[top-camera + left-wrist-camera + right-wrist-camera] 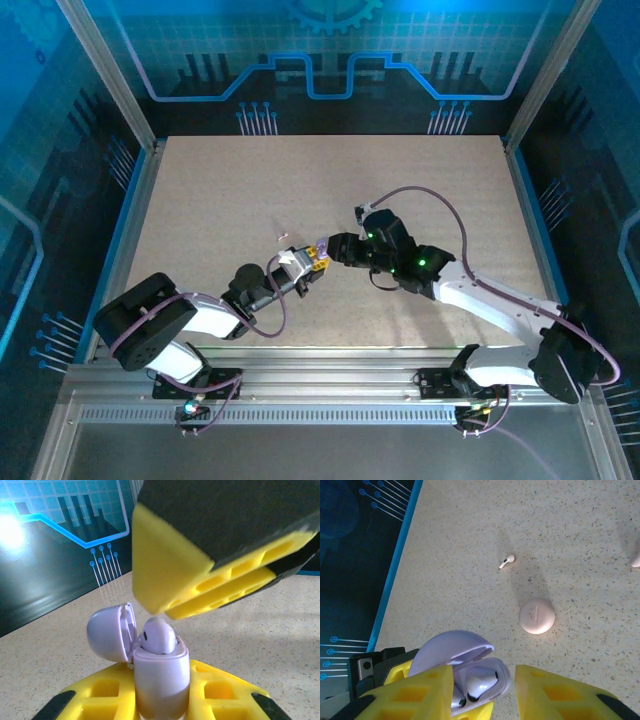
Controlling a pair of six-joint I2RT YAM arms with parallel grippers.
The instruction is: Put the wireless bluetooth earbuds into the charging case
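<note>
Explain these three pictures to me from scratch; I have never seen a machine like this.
These are two robot arms bolted at the near edge of a table, each ending in a two-fingered pincer with yellow pads. One picture looks down from above; the other two come from small cameras on each wrist.

The left pincer is shut on an open lilac charging case, lid flipped back, with a lilac earbud sitting in it. The right pincer hangs open just over that case.

On the table, the right wrist view shows a closed pale pink case and, beyond it, one loose pale earbud.
</note>
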